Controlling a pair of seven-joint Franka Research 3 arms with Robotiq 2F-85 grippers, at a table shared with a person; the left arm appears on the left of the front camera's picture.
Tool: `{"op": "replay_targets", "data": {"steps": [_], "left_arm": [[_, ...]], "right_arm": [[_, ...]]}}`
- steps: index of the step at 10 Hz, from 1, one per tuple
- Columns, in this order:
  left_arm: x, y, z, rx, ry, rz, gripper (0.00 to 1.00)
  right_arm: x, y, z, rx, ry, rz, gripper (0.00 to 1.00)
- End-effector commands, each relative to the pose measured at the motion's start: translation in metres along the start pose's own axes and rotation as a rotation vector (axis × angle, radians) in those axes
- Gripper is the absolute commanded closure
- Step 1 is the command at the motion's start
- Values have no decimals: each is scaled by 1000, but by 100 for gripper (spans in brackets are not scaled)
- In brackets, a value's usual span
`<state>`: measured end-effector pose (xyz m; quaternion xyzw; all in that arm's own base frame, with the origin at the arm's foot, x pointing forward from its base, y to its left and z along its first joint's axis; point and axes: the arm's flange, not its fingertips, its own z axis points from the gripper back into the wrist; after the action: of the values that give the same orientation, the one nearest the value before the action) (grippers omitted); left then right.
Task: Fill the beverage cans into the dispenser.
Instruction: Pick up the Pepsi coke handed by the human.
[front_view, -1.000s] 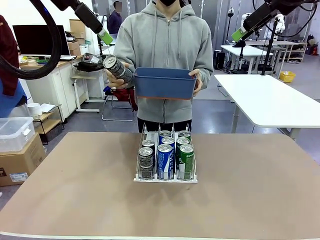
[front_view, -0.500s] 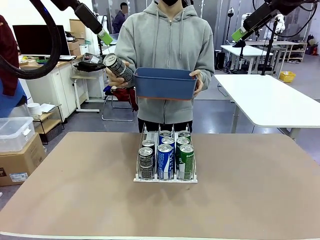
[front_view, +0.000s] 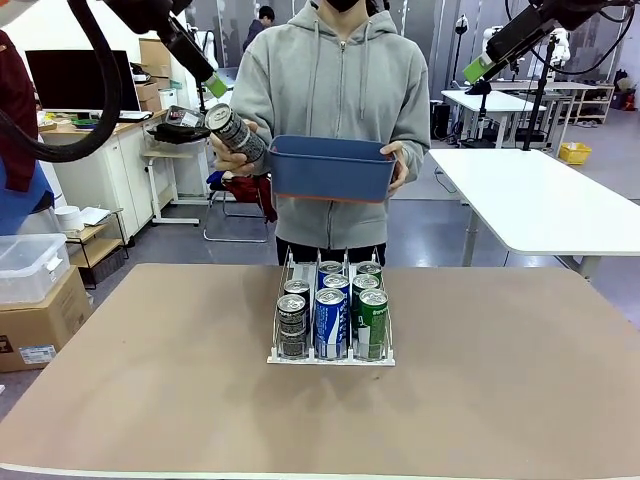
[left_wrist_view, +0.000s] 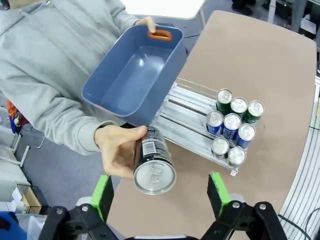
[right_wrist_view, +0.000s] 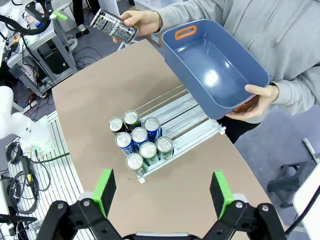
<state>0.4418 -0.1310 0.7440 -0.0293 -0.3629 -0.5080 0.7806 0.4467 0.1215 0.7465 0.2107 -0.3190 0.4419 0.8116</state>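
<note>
Cans (front_view: 331, 305) in dispenser (front_view: 331, 356) mid-table (front_view: 150, 390), tub (front_view: 331, 168) behind

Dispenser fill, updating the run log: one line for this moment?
dispenser: eight cans | person's hand: holds out dark can | left hand: open, near it | tub: empty

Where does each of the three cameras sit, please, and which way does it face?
Front view: between the arms, facing across the brown table at the person holding the blue plastic tub.
Left wrist view: high up, looking down its open left tool at the dark grey can in the person's hand.
Right wrist view: above, through the open right tool.
Both wrist views share the silver metal dispenser.
</note>
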Motion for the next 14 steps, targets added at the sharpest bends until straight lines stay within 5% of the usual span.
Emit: {"op": "replay_targets", "data": {"steps": [1,14], "left_arm": [[-11,-1,-16,33,-14,92,0],[-45,7,-67,74,-62,210,0]], "right_arm": [[1,-2,1,3,0,1,0],[1,-2,1,3,0,1,0]]}}
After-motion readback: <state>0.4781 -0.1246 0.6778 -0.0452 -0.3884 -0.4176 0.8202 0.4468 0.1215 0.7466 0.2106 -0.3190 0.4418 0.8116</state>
